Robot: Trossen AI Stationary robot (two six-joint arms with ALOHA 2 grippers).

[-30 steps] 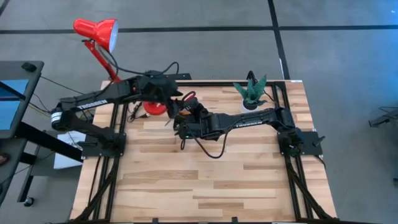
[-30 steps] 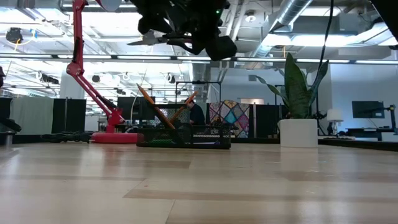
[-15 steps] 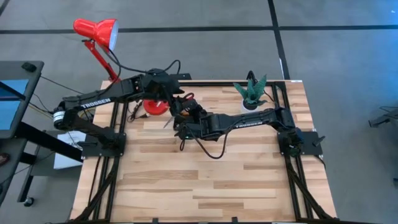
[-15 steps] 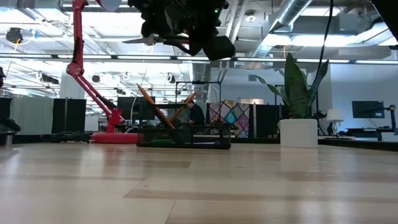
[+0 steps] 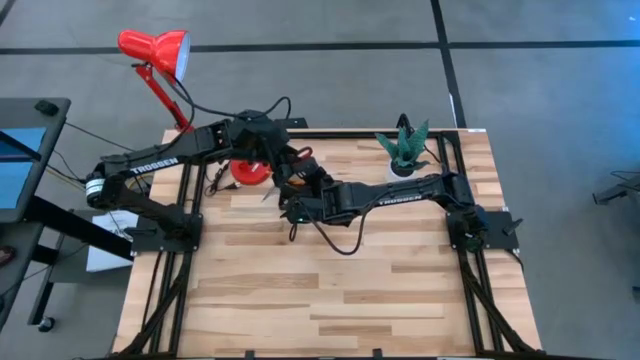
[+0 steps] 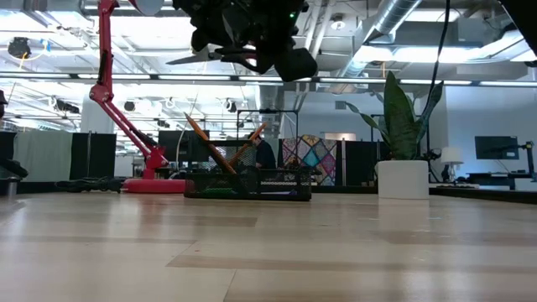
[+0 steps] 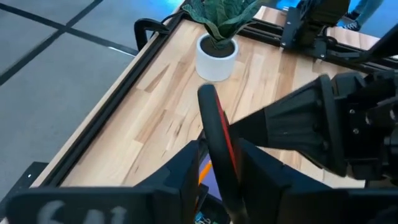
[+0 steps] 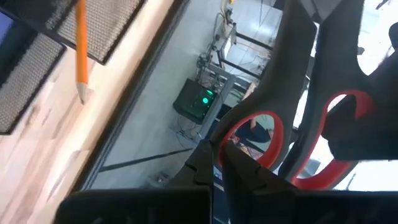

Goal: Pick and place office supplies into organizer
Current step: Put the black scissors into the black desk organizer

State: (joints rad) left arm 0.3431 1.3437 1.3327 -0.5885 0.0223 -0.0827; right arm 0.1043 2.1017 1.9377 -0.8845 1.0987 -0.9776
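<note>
Both hands meet above the organizer (image 6: 248,184), at the far side of the surface (image 5: 330,290), passing the red-handled scissors (image 8: 292,134) between them. The right hand (image 5: 288,205) is clenched on the scissors' handle, with the red loops standing out ahead of its fingers in the right wrist view. The left hand (image 7: 214,165) has its two fingers set either side of one dark, red-edged handle loop (image 7: 214,134); whether they already press on it cannot be told.

To do this step well, the left hand should likely close fully on the loop before the right lets go, so the scissors never hang free. Then the scissors can be lowered, blades down, into the organizer below both hands, clear of the pencils (image 6: 218,151) leaning there.

Counted: one pair of scissors, in the air between the hands; two orange pencils standing crossed in the organizer in the low view, one showing in the right wrist view; one organizer; one red lamp (image 5: 155,50) beyond the left hand; one potted plant (image 5: 403,148) beside the right arm
</note>
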